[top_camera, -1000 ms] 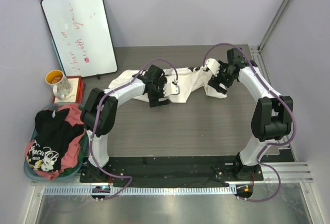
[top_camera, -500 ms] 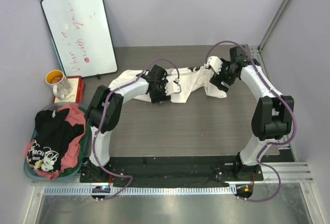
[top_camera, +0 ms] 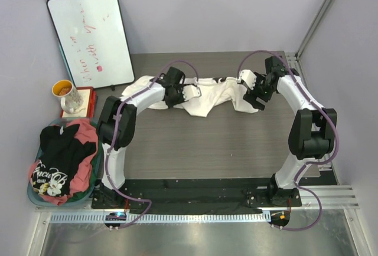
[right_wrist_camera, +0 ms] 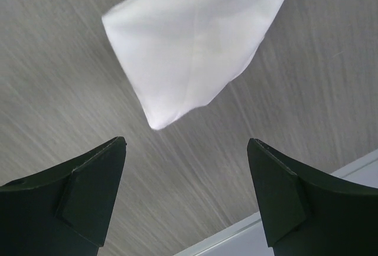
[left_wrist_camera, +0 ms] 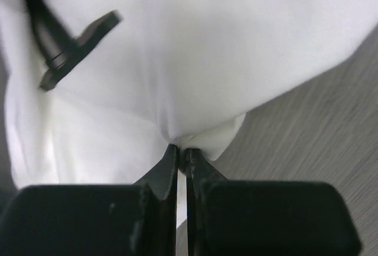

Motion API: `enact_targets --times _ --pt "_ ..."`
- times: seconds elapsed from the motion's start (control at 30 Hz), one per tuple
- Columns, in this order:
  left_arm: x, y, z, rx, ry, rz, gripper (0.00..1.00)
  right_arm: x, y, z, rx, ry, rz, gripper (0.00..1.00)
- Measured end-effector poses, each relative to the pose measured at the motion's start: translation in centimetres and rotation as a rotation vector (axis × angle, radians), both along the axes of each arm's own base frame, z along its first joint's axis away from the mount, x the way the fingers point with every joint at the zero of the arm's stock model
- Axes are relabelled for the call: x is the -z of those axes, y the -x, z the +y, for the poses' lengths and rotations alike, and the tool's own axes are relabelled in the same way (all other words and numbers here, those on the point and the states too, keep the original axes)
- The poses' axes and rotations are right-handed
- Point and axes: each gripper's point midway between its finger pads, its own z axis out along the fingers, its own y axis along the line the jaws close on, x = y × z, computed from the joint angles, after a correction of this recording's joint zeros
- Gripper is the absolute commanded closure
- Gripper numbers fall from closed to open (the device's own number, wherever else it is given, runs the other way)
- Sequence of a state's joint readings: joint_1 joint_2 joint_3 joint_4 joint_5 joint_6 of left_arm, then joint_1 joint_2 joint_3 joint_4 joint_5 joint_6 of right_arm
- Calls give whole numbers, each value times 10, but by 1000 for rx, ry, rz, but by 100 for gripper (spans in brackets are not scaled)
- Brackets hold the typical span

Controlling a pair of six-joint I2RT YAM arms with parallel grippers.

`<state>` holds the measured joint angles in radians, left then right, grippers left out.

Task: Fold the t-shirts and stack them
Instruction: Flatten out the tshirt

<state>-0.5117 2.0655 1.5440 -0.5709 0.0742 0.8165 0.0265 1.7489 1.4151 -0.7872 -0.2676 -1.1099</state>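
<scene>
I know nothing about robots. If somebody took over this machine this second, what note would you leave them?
Left tool: shut, pinching a fold of the white t-shirt.
Right tool: open, above that shirt's right-hand corner, holding nothing.
White t-shirt crumpled across the far part of the table; black t-shirt and pink-red t-shirt heaped in the basket at the left.
Done: nothing folded or stacked.
To do: spread and fold the white one, then the other two, stack all three.
</scene>
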Motion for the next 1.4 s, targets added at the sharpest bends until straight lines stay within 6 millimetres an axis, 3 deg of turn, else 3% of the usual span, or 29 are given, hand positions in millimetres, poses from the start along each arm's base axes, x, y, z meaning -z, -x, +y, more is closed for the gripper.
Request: enact_targets --times 0.1,0.27,0.4,0.67,0.83,0.87,1.03,1.17,1.3,1.4 --pt "-31 -22 17 -69 25 -51 100 12 12 -1 -8 -9 68 11" --pt "-108 -53 37 -148 92 -209 100 37 23 3 -8 -47 173 10" --pt "-133 -56 34 -148 116 -257 100 53 26 15 -8 -107 242 10" --pt "-128 -48 33 -154 100 -225 100 50 19 55 -70 -209 262 11" --pt "-127 -47 36 -163 88 -223 100 48 26 86 -136 -240 273 18" --pt "-127 -47 37 -166 83 -225 100 49 27 89 -141 -241 273 26" --pt "-128 -49 42 -183 61 -237 100 58 30 101 -149 -226 273 42" --pt "-124 -52 53 -207 6 -263 100 61 23 93 -129 -181 246 81" --pt "-105 -55 70 -227 -78 -286 100 64 16 84 -109 -132 219 97" --pt "-83 -55 81 -243 -139 -274 100 66 12 75 -95 -96 200 99"
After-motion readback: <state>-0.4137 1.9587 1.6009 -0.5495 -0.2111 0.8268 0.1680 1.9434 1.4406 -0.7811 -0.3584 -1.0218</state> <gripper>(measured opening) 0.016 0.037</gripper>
